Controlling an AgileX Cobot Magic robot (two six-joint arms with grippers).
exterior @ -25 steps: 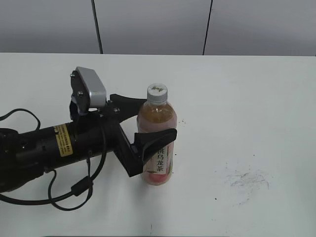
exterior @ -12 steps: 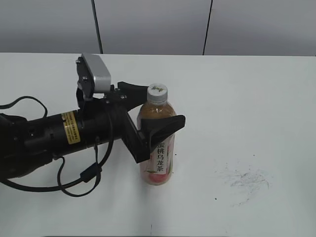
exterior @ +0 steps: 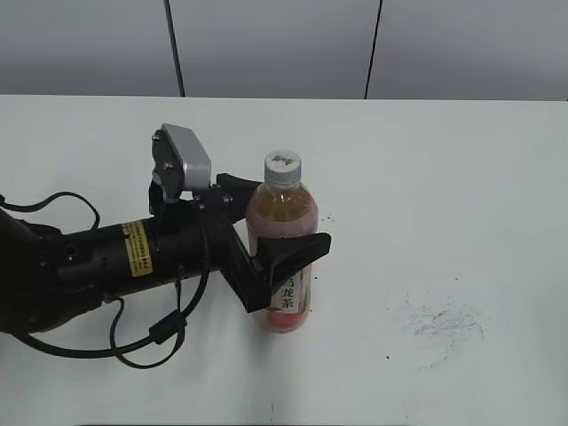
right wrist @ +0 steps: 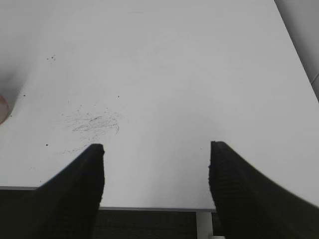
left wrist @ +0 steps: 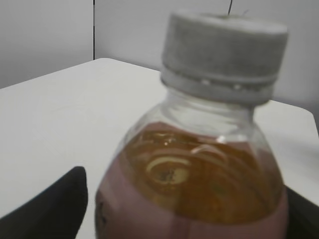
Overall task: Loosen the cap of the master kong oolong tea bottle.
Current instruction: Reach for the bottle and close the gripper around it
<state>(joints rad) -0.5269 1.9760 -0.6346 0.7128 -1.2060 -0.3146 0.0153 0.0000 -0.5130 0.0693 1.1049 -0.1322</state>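
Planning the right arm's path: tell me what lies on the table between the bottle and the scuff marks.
Nothing: in the exterior view the table is bare white between the master kong oolong tea bottle and the scuff marks.

Amber tea bottle point(exterior: 282, 257), pink label; white-grey cap point(exterior: 282, 167); black claw point(exterior: 271, 222).

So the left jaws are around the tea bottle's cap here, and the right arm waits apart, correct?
Not quite: the exterior view shows the left gripper bracketing the master kong oolong tea bottle at its body, below the cap, which stands free. The right gripper does wait apart.
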